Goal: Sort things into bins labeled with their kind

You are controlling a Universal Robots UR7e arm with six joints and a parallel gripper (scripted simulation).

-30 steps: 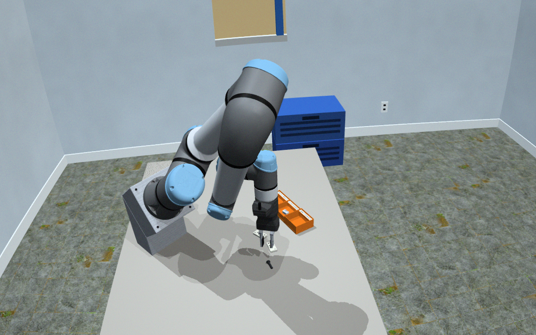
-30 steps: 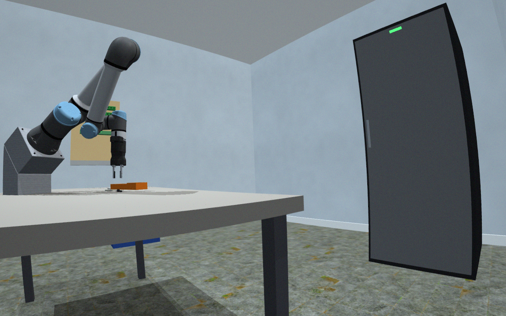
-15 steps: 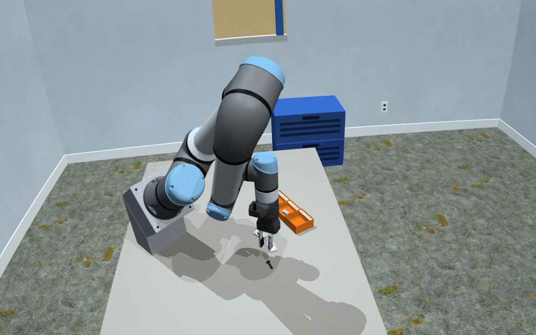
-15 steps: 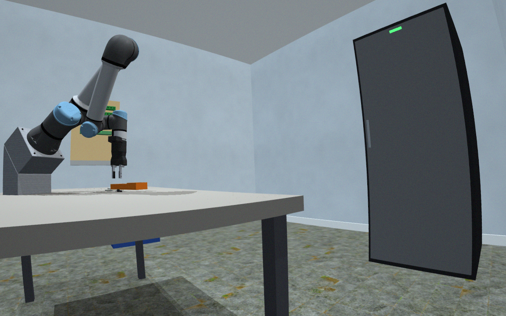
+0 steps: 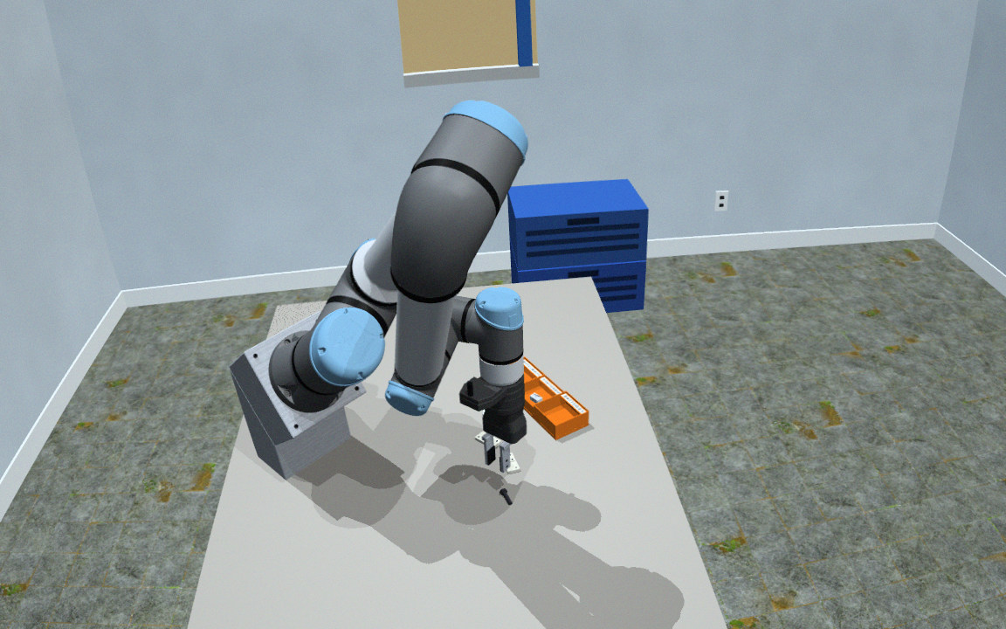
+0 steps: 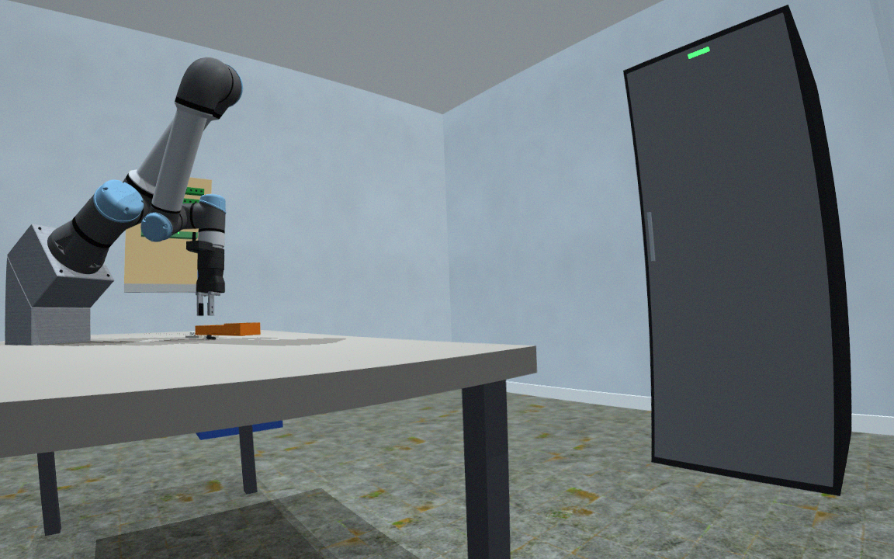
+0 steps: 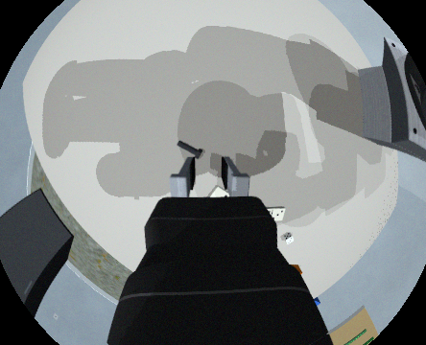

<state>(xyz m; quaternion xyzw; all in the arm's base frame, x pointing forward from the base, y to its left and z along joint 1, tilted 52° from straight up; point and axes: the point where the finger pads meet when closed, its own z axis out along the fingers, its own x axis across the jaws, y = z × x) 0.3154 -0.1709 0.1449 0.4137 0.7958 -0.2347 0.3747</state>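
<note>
Orange bin [image 5: 555,404] sits on the worktop [image 5: 616,501] just beside the arm's wrist. Its gripper [image 5: 495,459] hangs above the surface, fingers partly spread, gripping nothing. A small black bolt [image 5: 505,494] lies nearby; a pale domino rests beneath the fingers.

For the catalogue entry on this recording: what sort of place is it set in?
Probably a small workshop or robot test room: the arm's grey pedestal is on a work table, a blue drawer cabinet stands against the wall, and a pegboard-like panel hangs above.
</note>
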